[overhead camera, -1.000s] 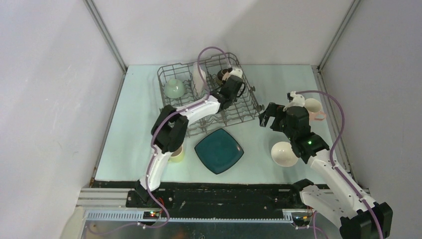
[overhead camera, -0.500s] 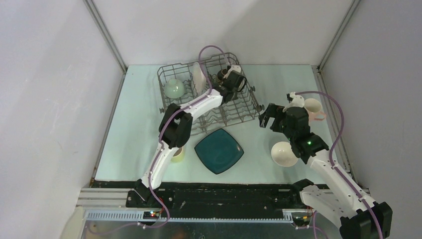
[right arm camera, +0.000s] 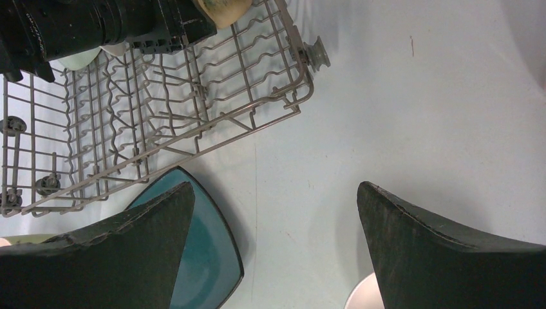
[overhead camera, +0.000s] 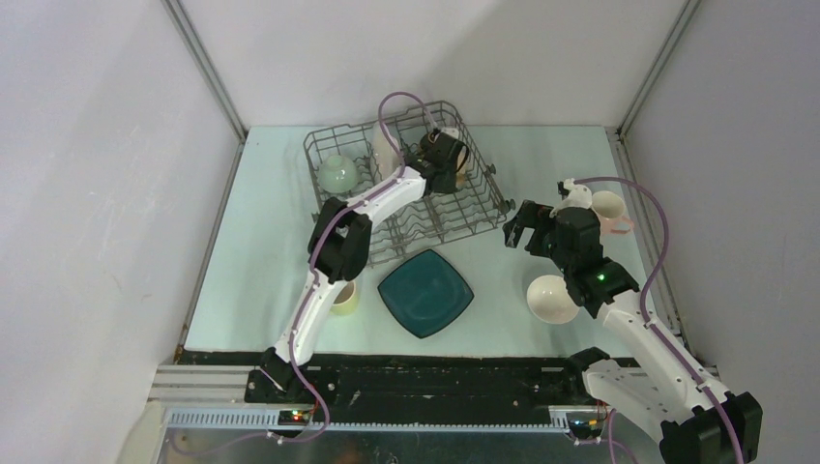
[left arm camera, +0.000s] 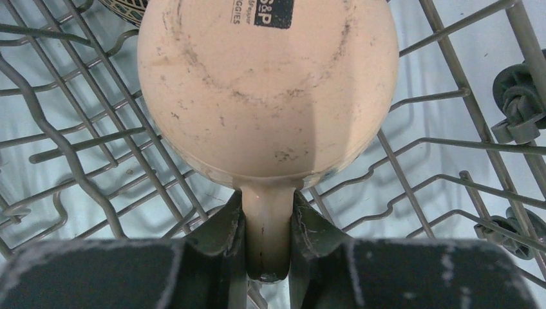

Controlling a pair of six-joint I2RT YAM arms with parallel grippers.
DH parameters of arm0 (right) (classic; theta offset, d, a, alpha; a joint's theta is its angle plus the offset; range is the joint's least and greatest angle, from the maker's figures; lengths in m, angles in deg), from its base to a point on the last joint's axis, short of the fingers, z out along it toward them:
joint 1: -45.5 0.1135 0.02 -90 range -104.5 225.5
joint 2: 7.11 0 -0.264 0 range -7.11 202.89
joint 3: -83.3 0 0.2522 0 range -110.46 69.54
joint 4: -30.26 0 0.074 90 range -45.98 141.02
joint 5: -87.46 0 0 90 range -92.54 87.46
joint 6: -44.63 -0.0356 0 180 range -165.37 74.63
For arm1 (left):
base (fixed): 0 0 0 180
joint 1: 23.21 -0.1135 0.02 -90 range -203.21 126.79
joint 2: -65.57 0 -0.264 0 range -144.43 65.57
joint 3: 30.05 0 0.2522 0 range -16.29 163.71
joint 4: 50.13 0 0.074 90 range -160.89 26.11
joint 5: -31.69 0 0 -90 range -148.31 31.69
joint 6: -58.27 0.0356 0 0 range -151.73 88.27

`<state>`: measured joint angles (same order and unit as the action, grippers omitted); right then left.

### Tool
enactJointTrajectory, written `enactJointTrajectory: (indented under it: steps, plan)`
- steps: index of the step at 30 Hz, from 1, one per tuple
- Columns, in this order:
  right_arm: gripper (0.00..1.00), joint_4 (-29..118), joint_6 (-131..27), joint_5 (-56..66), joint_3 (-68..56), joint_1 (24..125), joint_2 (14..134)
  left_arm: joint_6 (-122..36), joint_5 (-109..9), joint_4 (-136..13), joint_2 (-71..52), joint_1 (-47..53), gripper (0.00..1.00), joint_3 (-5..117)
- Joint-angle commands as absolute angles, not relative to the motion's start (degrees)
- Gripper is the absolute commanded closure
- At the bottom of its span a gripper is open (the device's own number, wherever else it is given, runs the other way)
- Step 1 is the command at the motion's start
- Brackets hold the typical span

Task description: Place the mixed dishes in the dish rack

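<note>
Left arm stretched over the dish rack [right arm camera: 193, 122], left gripper [left arm camera: 267, 225] pinching the handle of the tan mug [left arm camera: 267, 90] at its far right corner. Right gripper [right arm camera: 275, 190] gapes empty above the pale blue table [overhead camera: 271, 242]; plain grey walls [overhead camera: 97, 193].

The left arm [overhead camera: 382, 201] stretches far forward from its base, elbow raised and bent, forearm angled toward the far right. The left gripper [left arm camera: 267, 219] points downward, its jaws pinched narrow on the handle of the tan mug [left arm camera: 267, 96]. The right arm [overhead camera: 638, 329] leans forward and inward. The right gripper [right arm camera: 275, 190] faces left, tilted down, its jaws spread wide and empty.
</note>
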<state>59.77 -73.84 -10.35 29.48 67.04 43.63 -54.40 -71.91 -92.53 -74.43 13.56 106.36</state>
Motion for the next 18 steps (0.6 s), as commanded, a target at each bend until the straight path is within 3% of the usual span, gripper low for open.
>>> enactJointTrajectory:
  steps: [1,2,8,12,18]
  plan:
    - [0.0,58.3,-73.1,-10.9,29.3,66.8,43.5,-54.8,-70.2,-90.6,-73.8,13.0,0.8,111.2]
    - [0.0,58.2,-73.1,-10.9,29.3,66.8,43.5,-54.6,-70.0,-91.1,-73.9,13.0,0.72,111.8]
    - [0.01,58.4,-73.1,-10.3,29.3,66.6,43.6,-52.8,-67.7,-91.4,-71.5,12.9,0.5,110.7]
    - [0.01,58.4,-73.1,-9.7,29.3,66.7,44.0,-49.4,-66.1,-87.6,-65.0,12.9,0.31,102.8]
    - [0.0,58.5,-72.9,-9.0,29.3,66.6,43.1,-45.6,-64.4,-84.4,-56.9,12.9,0.16,94.9]
